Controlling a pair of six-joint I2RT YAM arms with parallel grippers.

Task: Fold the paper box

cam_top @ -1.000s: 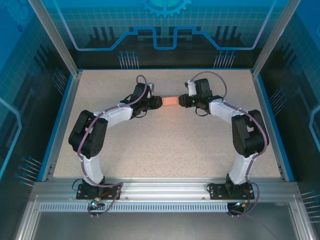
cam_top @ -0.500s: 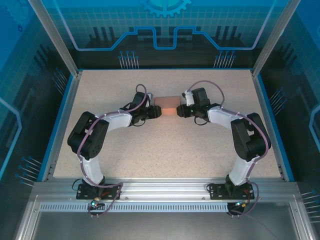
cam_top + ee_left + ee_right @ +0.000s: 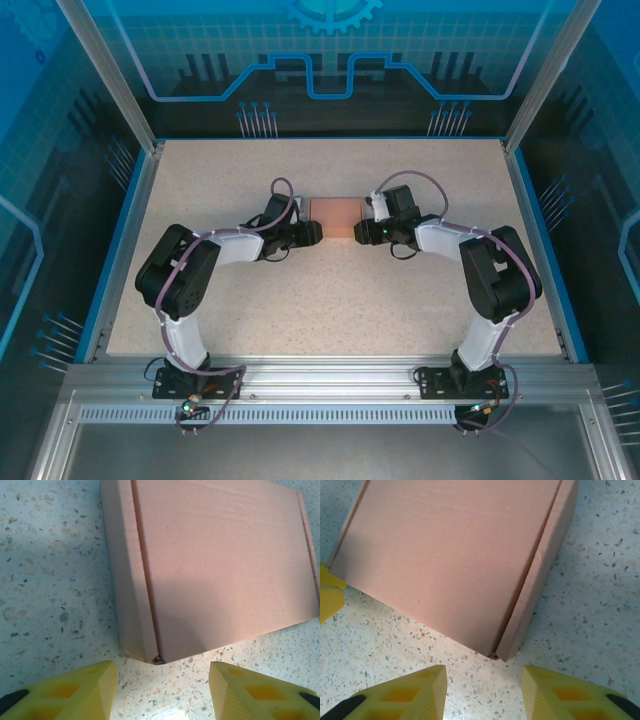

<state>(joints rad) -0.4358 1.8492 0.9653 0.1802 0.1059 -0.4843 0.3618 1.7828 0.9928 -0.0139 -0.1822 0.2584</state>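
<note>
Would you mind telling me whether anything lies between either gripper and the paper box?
Nothing visible does. The paper box lies flat on the table, and bare speckled surface is all that separates its near corners from the open left gripper and right gripper.

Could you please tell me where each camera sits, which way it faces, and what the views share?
Top external: fixed above and behind the arm bases, looking down on the table; both arms, the left tool and the right tool show.
Left wrist: on the left wrist, looking down past its yellow fingers at the paper box.
Right wrist: on the right wrist, looking down past its own fingers at the box from the other side.
Shared: all three see the box lying flat, apart from both open tools.
</note>
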